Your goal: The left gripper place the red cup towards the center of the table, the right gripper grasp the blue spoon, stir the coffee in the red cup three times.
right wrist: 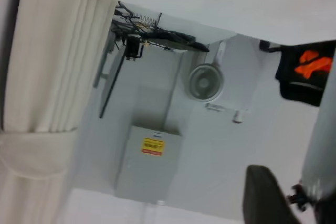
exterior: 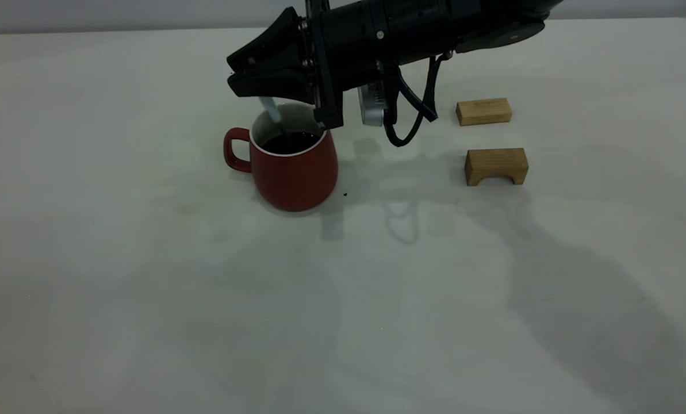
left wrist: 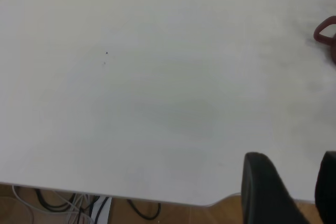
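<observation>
Coffee [exterior: 289,142] hides the bowl of the blue spoon [exterior: 272,109]; only its pale handle shows above the red cup [exterior: 294,169]. The right end effector [exterior: 245,77] hangs over the cup rim with its jaws opening to let go of the top of that handle. The cup stands on the desk [exterior: 147,276], left of two wooden blocks [exterior: 483,111]. The left end effector [left wrist: 286,192] is cut off at the desk edge, its fingers apart and holding nothing.

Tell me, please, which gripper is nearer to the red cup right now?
The right. The right gripper is just above the red cup, letting go of the blue spoon in the coffee. The left gripper is back at the table edge, apart from the cup.
</observation>
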You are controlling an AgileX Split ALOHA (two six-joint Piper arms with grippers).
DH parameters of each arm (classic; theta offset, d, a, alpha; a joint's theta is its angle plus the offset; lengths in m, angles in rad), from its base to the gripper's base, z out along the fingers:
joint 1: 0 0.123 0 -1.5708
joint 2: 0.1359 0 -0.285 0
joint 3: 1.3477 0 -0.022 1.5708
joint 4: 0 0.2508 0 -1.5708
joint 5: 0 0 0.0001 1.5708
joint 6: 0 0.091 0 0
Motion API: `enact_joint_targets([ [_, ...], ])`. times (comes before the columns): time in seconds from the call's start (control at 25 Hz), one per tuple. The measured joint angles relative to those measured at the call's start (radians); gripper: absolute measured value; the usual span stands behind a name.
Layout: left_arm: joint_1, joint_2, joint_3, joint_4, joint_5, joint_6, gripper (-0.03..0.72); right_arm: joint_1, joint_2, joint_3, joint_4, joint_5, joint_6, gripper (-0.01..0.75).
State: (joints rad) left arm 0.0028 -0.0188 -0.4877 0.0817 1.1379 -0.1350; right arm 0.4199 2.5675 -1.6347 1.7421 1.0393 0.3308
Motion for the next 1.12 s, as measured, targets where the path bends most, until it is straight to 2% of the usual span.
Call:
enact_joint_targets([
  [0.12,0.0,0.0,0.0,0.0,0.0,0.0,0.318,0.0,-0.005,0.0,-0.029,0.011,-0.05,0.402],
  [0.2,0.0,0.0,0.0,0.0,0.0,0.0,0.318,-0.001,-0.025,0.0,-0.086,0.008,-0.057,0.437],
  [0.4,0.0,0.0,0.0,0.0,0.0,0.0,0.318,-0.016,-0.159,0.0,-0.368,-0.071,-0.06,0.456],
  [0.56,0.0,0.0,0.0,0.0,0.0,0.0,0.318,-0.028,-0.337,0.0,-0.728,-0.091,-0.061,0.456],
  [0.64,0.0,0.0,0.0,0.0,0.0,0.0,0.318,-0.028,-0.427,0.0,-0.91,-0.052,-0.063,0.456],
  [0.88,0.0,0.0,0.0,0.0,0.0,0.0,0.318,-0.032,-0.703,0.0,-1.24,0.156,-0.1,0.456],
  [1.12,0.0,0.0,0.0,0.0,0.0,0.0,0.318,-0.036,-0.944,0.011,-1.494,0.183,-0.154,0.456],
])
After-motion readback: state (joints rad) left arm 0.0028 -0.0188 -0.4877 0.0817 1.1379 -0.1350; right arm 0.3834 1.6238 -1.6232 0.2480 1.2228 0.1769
